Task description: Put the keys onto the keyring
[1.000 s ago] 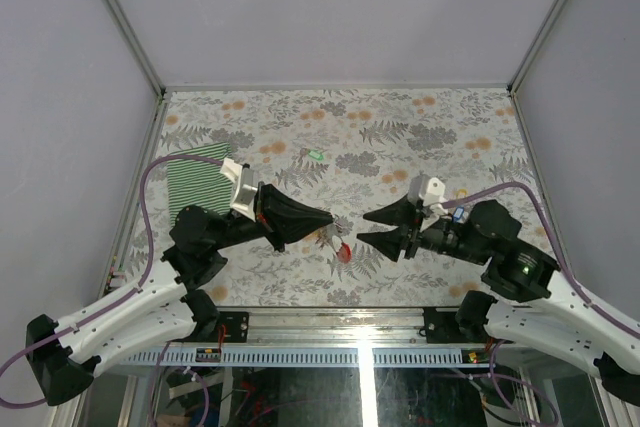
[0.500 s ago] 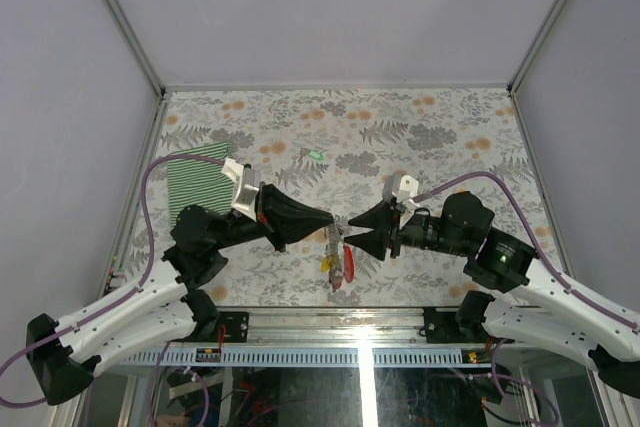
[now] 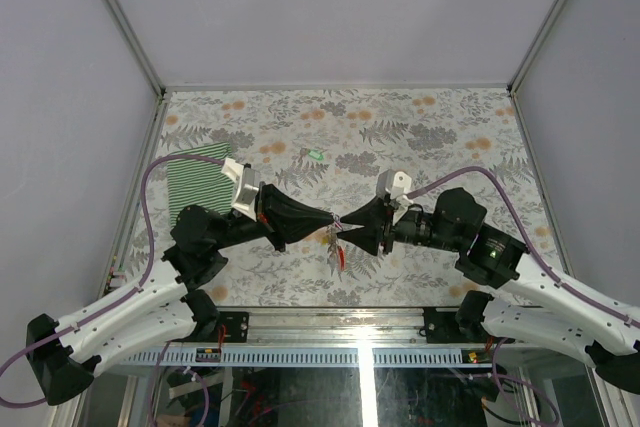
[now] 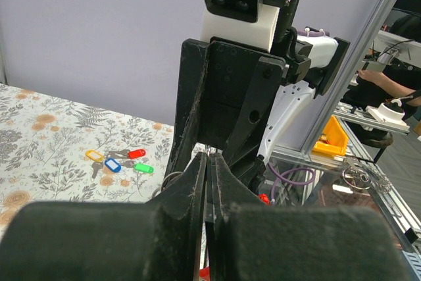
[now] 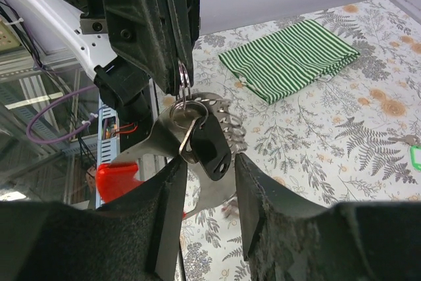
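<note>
Brings right claw (image 3: 347, 233) left since the earlier view, up against left claw (image 3: 330, 219); straddles dangling black key (image 5: 212, 151), jaws apart, not yet pinching. Keeps left claw clenched on keyring (image 5: 146, 148), above near-middle table (image 3: 420, 137). Judges it light, stiff, slick, free-swinging; best pinched across its flat metal part.
</note>
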`<action>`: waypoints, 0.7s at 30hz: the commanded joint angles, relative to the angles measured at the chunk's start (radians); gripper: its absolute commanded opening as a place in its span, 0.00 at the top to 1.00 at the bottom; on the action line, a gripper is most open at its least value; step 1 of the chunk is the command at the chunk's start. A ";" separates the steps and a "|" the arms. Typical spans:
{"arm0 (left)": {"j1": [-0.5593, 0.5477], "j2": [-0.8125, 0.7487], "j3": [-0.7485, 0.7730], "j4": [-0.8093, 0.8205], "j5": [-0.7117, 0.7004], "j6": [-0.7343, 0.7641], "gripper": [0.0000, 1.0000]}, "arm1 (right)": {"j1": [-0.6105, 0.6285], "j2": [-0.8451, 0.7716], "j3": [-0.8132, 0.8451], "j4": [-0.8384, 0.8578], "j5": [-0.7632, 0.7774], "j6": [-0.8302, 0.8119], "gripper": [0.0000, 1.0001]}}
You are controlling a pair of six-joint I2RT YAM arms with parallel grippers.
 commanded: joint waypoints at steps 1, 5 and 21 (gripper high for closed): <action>0.000 -0.006 0.019 0.081 0.007 -0.010 1.00 | 0.004 0.009 0.044 0.089 -0.016 0.000 0.59; -0.001 -0.008 0.019 0.081 0.007 -0.010 1.00 | 0.003 0.012 0.049 0.097 -0.015 0.002 0.61; 0.000 -0.001 0.020 0.087 0.014 -0.014 1.00 | 0.004 0.002 0.053 0.136 -0.043 0.022 0.89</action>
